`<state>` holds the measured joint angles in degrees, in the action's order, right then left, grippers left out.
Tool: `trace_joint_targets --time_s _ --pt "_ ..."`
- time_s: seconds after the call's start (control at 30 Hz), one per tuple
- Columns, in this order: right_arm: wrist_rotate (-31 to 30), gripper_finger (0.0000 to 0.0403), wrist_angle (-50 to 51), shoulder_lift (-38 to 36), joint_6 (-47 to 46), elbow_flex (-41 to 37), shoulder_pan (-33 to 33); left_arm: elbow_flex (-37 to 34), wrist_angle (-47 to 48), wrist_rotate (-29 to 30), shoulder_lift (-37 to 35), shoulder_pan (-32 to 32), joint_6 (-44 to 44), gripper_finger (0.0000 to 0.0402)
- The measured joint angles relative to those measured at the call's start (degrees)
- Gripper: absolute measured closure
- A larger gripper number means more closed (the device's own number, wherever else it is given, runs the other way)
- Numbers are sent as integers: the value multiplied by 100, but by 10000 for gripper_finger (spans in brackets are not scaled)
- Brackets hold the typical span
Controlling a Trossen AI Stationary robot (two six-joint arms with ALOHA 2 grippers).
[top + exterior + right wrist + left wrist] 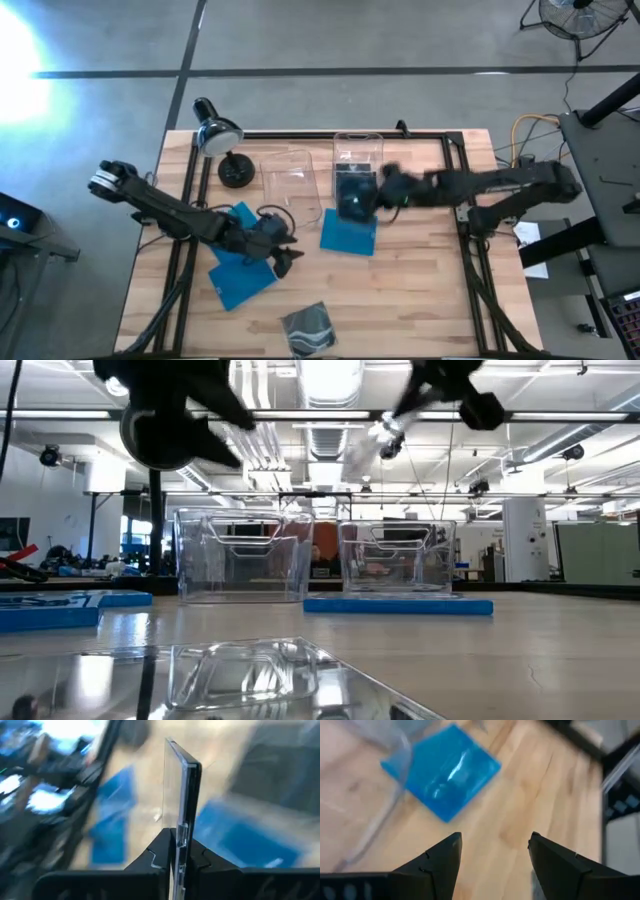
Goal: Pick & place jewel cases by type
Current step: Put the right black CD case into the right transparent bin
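Note:
My right gripper [358, 198] is shut on a dark grey jewel case [182, 795], which stands edge-on in the right wrist view. It hovers at the near end of the right clear bin [358, 158], beside a blue case [348, 236] lying flat on the table. My left gripper [492, 852] is open above bare wood, near two more blue cases [240, 278] [240, 214]. The left wrist view shows one blue case [442, 772] ahead of the fingers. Another dark grey case [305, 328] lies flat near the near edge. My right gripper pinches the dark grey case between its two fingers [162, 852] at one edge [181, 836], across its thin thickness. The case stands straight out from the fingers, edge toward the camera, and is lifted clear of the table.
Two clear bins [240, 555] [398, 555] stand side by side at the middle of the table. A black desk lamp [218, 140] stands at the far left. A black frame rail [400, 133] runs along the table's far side. Bare wood [420, 290] lies toward the near right.

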<state>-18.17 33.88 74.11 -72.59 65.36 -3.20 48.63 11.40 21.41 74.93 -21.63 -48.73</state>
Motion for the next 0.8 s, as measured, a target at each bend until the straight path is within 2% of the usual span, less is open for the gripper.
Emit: trace_joint_targets --time_s 0.1,0.23,0.33,0.5,0.6,0.8 --pt "138 394 557 -253 587 -5 1073 48 0 155 -293 -6 -106 188" --pt "1380 394 158 -30 1477 -66 2563 93 74 267 -585 -7 -524 188" --pt "1889 394 -19 389 1847 -17 3132 93 70 273 -780 -7 -952 188" --pt "2585 394 8 988 2098 -11 3534 93 10 278 -1045 -36 -1133 188" --pt "2692 394 -13 1325 2119 -9 3582 95 -40 301 -1123 -39 -1143 188" --pt "3428 392 -523 1925 1810 13 3659 95 -27 575 -1122 -37 -1123 188"
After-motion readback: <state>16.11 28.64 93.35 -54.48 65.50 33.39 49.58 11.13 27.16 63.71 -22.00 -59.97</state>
